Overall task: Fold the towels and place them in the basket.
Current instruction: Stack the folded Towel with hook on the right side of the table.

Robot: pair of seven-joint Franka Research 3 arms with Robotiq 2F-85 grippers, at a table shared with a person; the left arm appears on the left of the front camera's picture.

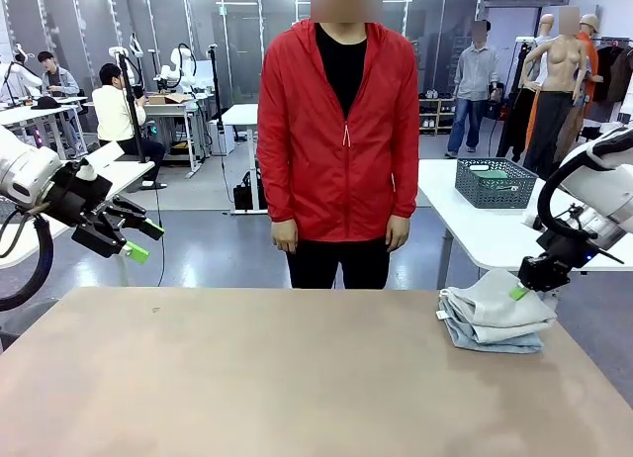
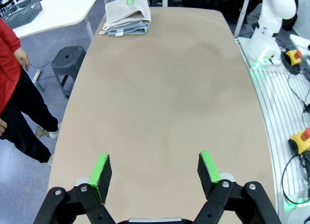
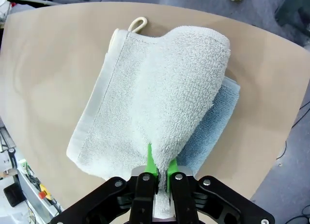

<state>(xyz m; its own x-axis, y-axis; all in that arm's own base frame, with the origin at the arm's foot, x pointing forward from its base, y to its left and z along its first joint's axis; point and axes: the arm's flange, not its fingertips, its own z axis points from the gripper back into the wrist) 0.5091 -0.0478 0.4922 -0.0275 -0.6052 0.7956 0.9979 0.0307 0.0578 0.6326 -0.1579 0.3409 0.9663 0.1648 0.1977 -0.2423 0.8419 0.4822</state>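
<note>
Bare tan surface (image 1: 247, 378) nearest. At 9 o'clock, left end effector (image 1: 138, 237) idle, pads spread wide, holding nothing. At 3 o'clock, right end effector (image 3: 159, 173) pinched tight on cream-white towel (image 3: 160, 98) atop light blue towel (image 3: 218, 117); better kept gripped, lifted level toward basket (image 1: 495, 183) at 2 o'clock.

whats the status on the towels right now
Left gripper open, over bare table. Right gripper shut on cream-white towel, atop light blue towel. Basket on far table. Nothing blocking.

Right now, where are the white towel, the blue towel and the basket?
white towel (image 3: 160, 83), right wrist view, middle of its folded top.
blue towel (image 3: 220, 117), right wrist view, edge peeking out underneath.
basket (image 1: 495, 183), front view, mesh front wall.
</note>
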